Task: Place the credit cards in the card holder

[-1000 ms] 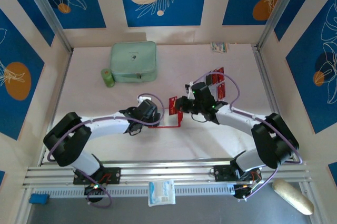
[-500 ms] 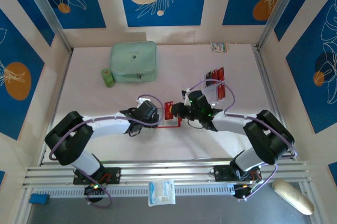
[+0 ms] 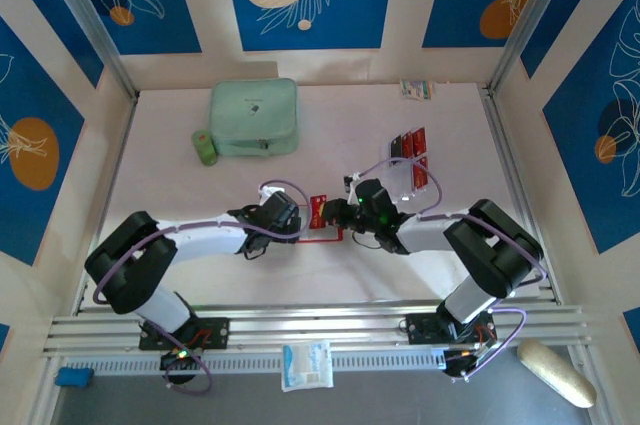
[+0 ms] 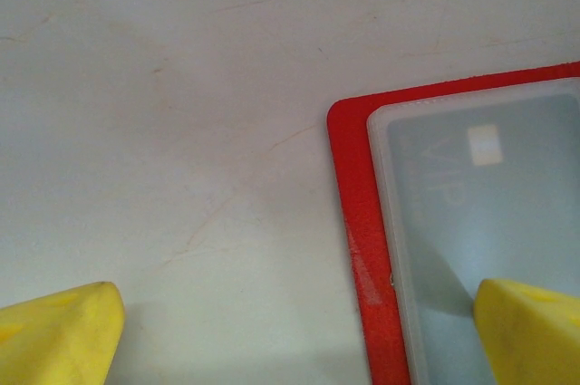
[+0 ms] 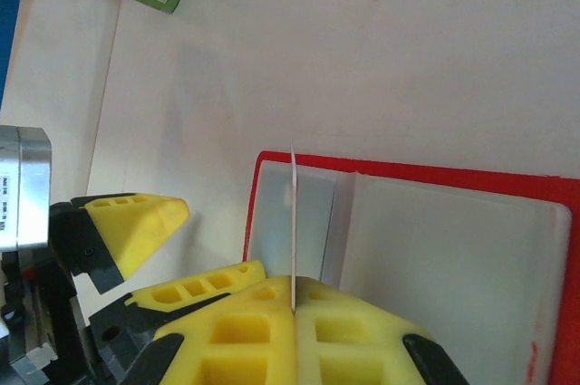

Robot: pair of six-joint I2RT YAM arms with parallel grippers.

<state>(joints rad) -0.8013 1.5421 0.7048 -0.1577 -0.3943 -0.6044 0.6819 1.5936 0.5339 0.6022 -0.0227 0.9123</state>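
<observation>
The right gripper pinches a credit card edge-on over the open card holder. The left gripper is spread wide, one fingertip over the holder's clear sleeve.

pale table bears a mint-green case; a green tube beside it; the open card holder mid-table

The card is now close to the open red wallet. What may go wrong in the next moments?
1. The right claw holds the thin plastic credit card edge-on over the flat red folding wallet. If the edge misses the mouth of the clear sleeve, the card may skid or bend.
2. The left claw is open, one yellow finger over the wallet. I cannot tell whether it presses down; if not, the wallet may slide when pushed.
</observation>
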